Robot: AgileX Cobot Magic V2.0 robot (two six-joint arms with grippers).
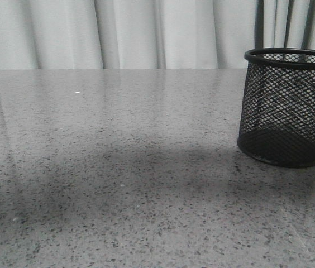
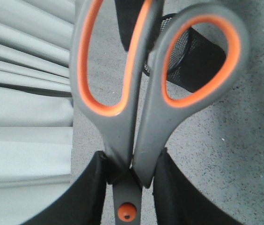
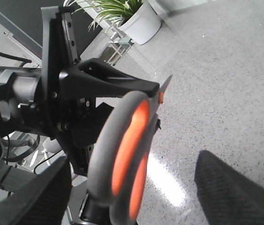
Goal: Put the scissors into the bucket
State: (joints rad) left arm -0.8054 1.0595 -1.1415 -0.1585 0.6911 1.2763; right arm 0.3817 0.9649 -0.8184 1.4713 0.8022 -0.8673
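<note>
scissors (image 2: 141, 140) pinched at pivot by left fingers (image 2: 83, 197); right fingers (image 3: 225, 187) spread beside handles | bucket (image 1: 287, 106) upright on bench (image 1: 118, 167)

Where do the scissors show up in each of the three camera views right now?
Front view: not in it; only the bucket at the right.
Left wrist view: scissors fill the centre, held in the left pincer.
Right wrist view: scissors low in the centre, handle loops edge-on.
Shared landmark: the speckled table.
</note>
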